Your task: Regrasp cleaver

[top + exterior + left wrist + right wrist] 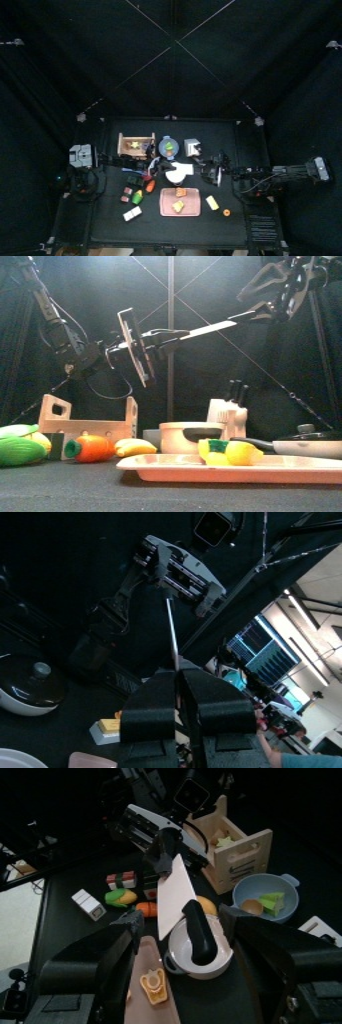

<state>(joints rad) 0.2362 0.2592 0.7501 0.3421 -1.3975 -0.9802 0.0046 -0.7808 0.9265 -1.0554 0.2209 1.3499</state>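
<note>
The cleaver (pixel 131 348) is held in the air above the table, with a pale broad blade (pixel 171 903) and a black handle (pixel 198 936). My left gripper (pixel 182 677) is shut on the blade, which shows edge-on as a thin line (pixel 171 627) in the left wrist view. In the front view the left gripper (pixel 115 356) comes in from the left. My right gripper (pixel 195 953) is open, with the handle lying between its spread jaws and not pinched. The right arm (pixel 283 286) reaches down from the upper right.
Below on the table are a wooden rack (pixel 83 416), a pink tray (pixel 160 469) holding toy food, a pot (pixel 185 437), a lidded pan (pixel 310 442) and green toy vegetables (pixel 16 446). A blue bowl (pixel 263 896) stands beside the rack (pixel 238 836).
</note>
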